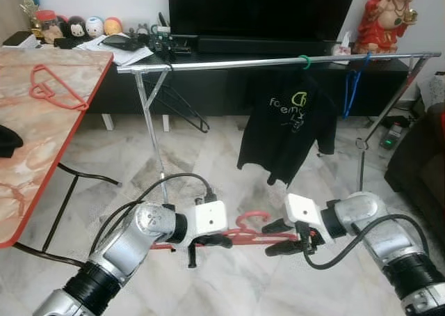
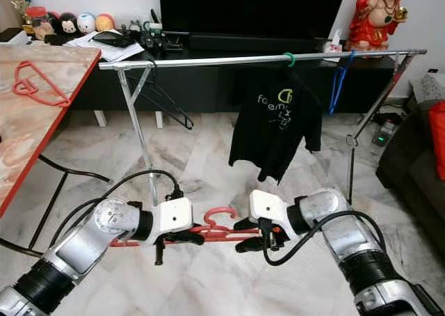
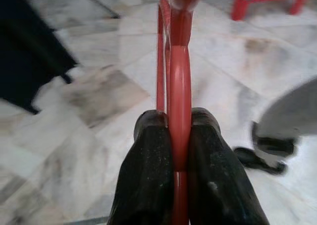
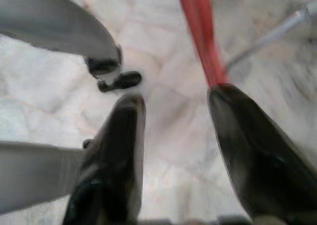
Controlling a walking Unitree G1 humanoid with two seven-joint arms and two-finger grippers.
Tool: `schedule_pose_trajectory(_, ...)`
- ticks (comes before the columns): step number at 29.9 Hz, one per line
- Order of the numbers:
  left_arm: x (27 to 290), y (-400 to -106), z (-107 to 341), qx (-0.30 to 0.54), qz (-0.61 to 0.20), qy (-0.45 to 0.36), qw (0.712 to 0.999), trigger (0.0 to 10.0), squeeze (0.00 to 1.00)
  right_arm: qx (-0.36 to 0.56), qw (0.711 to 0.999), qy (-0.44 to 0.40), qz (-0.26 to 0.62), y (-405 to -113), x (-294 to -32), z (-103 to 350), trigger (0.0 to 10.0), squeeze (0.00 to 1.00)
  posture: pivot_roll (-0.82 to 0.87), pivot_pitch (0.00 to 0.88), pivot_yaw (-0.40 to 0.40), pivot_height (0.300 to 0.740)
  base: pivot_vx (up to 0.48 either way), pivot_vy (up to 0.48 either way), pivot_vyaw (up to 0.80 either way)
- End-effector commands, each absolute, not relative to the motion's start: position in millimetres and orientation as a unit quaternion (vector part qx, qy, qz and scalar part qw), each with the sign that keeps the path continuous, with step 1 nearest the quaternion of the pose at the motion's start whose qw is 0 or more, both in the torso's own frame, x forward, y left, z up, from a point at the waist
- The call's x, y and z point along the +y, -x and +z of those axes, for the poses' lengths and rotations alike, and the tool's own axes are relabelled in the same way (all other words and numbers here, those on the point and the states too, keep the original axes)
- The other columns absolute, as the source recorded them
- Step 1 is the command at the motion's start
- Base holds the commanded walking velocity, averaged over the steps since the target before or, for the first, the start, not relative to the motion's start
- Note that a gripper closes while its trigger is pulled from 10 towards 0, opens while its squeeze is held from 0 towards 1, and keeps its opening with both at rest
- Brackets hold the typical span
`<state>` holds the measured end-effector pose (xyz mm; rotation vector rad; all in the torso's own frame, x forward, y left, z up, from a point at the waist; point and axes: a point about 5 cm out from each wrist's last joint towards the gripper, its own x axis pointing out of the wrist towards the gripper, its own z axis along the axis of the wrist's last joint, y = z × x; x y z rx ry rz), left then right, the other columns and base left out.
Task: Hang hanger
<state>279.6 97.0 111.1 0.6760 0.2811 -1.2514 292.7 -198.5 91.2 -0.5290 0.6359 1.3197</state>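
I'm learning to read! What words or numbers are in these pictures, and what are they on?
"foremy" or something close: pale letters on the black T-shirt hanging from the silver metal clothes rail; the fabric folds, so the ending cannot be read.
A green and yellow logo sits above those letters; it has no readable text.
The white papers on the black TV cabinet: print too small to read.

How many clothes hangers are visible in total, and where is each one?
5. A red hanger is held by the left gripper; another red one lies on the table; black, green and blue ones hang on the rail. Others may be hidden.
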Motion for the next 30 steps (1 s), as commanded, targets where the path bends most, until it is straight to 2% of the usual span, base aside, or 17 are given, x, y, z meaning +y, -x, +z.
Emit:
schedule_pose_trajectory(1,112,-282,111,0.134,-0.535,-0.328,0.767,0.0,0.0,0.305,0.741,0.252,0.542,-296,-218,86,10.0,1.0,0.03,0.0,-0.117,0.74,0.0,0.0,0.0)
schedule_pose_trajectory(7,139,-273,112,0.139,-0.458,-0.313,0.82,0.0,0.0,0.31,0.859,0.222,0.341,-308,-249,66,10.0,1.0,0.04,0.0,-0.122,0.74,0.0,0.0,0.0)
schedule_pose_trajectory(8,142,-272,112,0.137,-0.441,-0.307,0.832,0.0,0.0,0.316,0.879,0.206,0.29,-308,-255,60,10.0,1.0,0.05,0.0,-0.125,0.74,0.0,0.0,0.0)
schedule_pose_trajectory(9,147,-268,113,0.134,-0.41,-0.298,0.852,0.0,0.0,0.325,0.91,0.161,0.202,-306,-266,50,10.0,1.0,0.06,0.0,-0.13,0.74,0.0,0.0,0.0)
schedule_pose_trajectory(11,151,-265,114,0.132,-0.386,-0.29,0.866,0.0,0.0,0.331,0.924,0.124,0.148,-302,-271,41,10.0,1.0,0.06,0.0,-0.132,0.74,0.0,0.0,0.0)
schedule_pose_trajectory(12,155,-263,116,0.124,-0.348,-0.281,0.886,0.0,0.0,0.341,0.931,0.088,0.1,-293,-273,28,10.0,1.0,0.08,0.0,-0.136,0.74,0.0,0.0,0.0)
schedule_pose_trajectory(13,157,-263,117,0.121,-0.324,-0.275,0.897,0.0,0.0,0.345,0.932,0.08,0.082,-288,-274,22,10.0,1.0,0.08,0.0,-0.139,0.74,0.0,0.0,0.0)
schedule_pose_trajectory(14,159,-263,119,0.114,-0.29,-0.265,0.912,1.6,0.0,0.353,0.93,0.081,0.064,-283,-274,15,10.0,0.61,0.08,0.0,-0.141,0.74,0.0,0.0,0.0)
schedule_pose_trajectory(16,161,-264,121,0.108,-0.257,-0.254,0.926,1.6,0.0,0.363,0.927,0.084,0.047,-277,-274,7,10.0,0.61,0.09,0.0,-0.142,0.74,0.0,0.0,0.0)
schedule_pose_trajectory(17,160,-262,126,0.093,-0.21,-0.209,0.951,10.0,0.0,0.385,0.92,0.068,0.022,-263,-270,-9,10.0,0.0,0.1,0.0,-0.143,0.74,0.0,0.0,0.0)
schedule_pose_trajectory(19,159,-257,130,0.079,-0.157,-0.166,0.97,10.0,0.0,0.404,0.914,0.04,-0.012,-247,-264,-26,10.0,0.0,0.1,0.0,-0.143,0.74,0.0,0.0,0.0)
schedule_pose_trajectory(22,159,-252,131,0.075,-0.112,-0.136,0.982,10.0,0.0,0.417,0.908,0.007,-0.041,-234,-258,-38,10.0,0.0,0.12,0.0,-0.145,0.74,0.0,0.0,0.0)
schedule_pose_trajectory(24,165,-245,131,0.064,-0.068,-0.109,0.99,10.0,0.0,0.45,0.89,-0.014,-0.079,-210,-253,-56,10.0,0.0,0.14,0.0,-0.156,0.74,0.0,0.0,0.0)
schedule_pose_trajectory(26,168,-244,130,0.064,-0.058,-0.094,0.992,10.0,0.0,0.46,0.884,-0.002,-0.084,-204,-252,-60,10.0,0.0,0.14,0.0,-0.156,0.74,0.0,0.0,0.0)
schedule_pose_trajectory(27,183,-244,128,0.059,-0.023,-0.082,0.995,10.0,0.0,0.456,0.884,-0.023,-0.097,-201,-249,-63,10.0,0.0,0.14,0.0,-0.16,0.74,0.0,0.0,0.0)
schedule_pose_trajectory(30,198,-245,131,0.051,0.005,-0.088,0.995,10.0,0.0,0.444,0.886,-0.054,-0.122,-201,-248,-63,10.0,0.0,0.14,0.0,-0.156,0.74,0.0,0.0,0.0)
